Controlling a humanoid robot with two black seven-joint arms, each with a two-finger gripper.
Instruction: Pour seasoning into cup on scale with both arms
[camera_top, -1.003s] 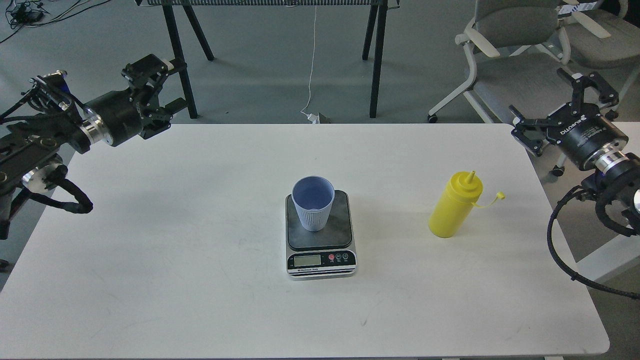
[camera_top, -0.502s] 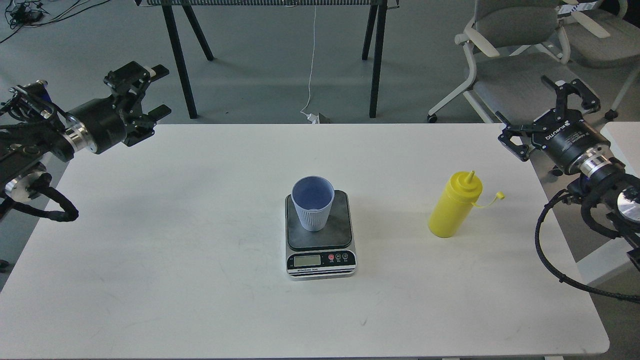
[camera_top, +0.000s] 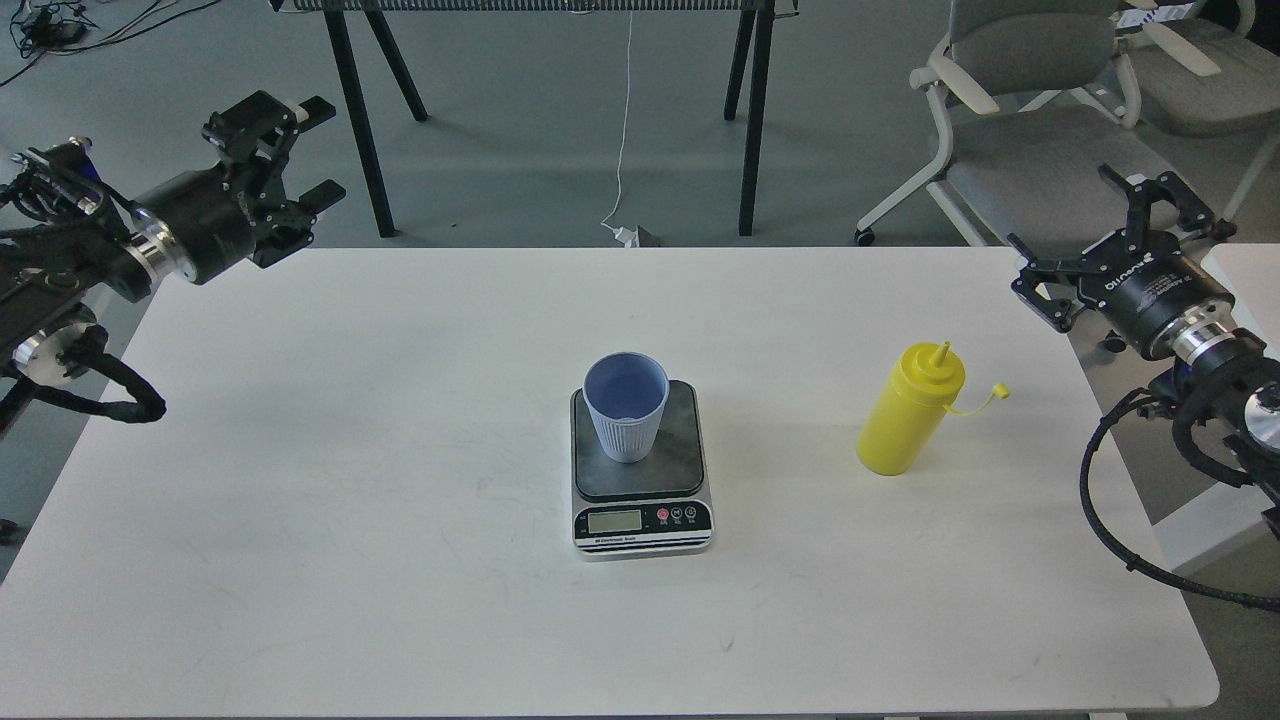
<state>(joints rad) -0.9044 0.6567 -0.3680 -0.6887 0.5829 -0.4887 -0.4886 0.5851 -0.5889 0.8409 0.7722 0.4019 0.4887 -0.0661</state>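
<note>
The yellow seasoning bottle (camera_top: 908, 412) stands upright on the right part of the white table (camera_top: 400, 400), its small cap hanging off to the right. The light blue-grey ribbed cup (camera_top: 626, 405) stands upright on the scale (camera_top: 640, 470) at the table's middle. My left gripper (camera_top: 305, 150) is open and empty, above the table's far left corner. My right gripper (camera_top: 1100, 225) is open and empty, above the far right edge, behind and to the right of the bottle.
Black table legs (camera_top: 360, 120) and a white cable (camera_top: 625, 110) stand on the floor behind the table. Grey office chairs (camera_top: 1030, 110) are at the back right. A second white surface (camera_top: 1240, 260) lies beyond the right edge.
The left gripper drew back left over the last second and has now risen a little. The right gripper shifted left, then moved back right and slightly down. Bottle, cup and scale have not moved.
</note>
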